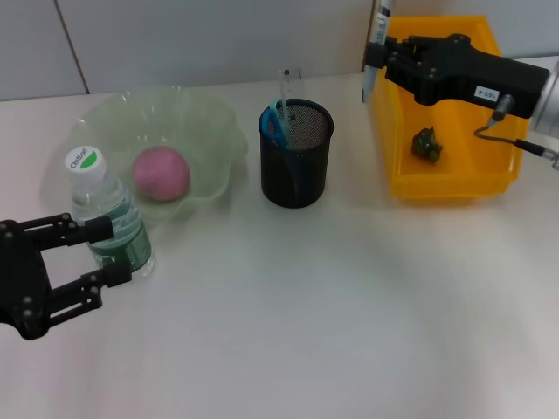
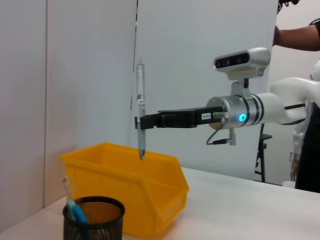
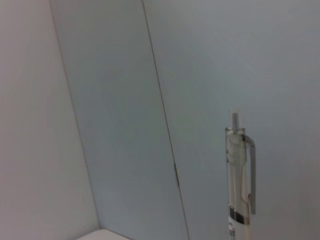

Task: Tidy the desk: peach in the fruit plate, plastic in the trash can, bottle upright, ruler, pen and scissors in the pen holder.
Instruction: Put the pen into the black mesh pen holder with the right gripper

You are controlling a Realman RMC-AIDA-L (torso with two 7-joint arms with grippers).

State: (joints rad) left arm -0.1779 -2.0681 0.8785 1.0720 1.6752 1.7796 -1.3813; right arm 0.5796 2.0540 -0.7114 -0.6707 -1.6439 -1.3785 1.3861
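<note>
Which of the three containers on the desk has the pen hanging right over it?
None of them: the right gripper holds the pen upright above the gap between the yellow bin and the pen holder.

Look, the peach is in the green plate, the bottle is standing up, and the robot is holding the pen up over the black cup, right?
Almost. The pen hangs beside the yellow bin, not over the black cup; the left wrist view shows it, pinched in the right gripper. The peach is in the green plate, and the bottle stands up.

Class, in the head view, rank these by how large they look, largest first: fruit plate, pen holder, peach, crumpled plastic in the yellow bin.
1. fruit plate
2. pen holder
3. peach
4. plastic
</note>
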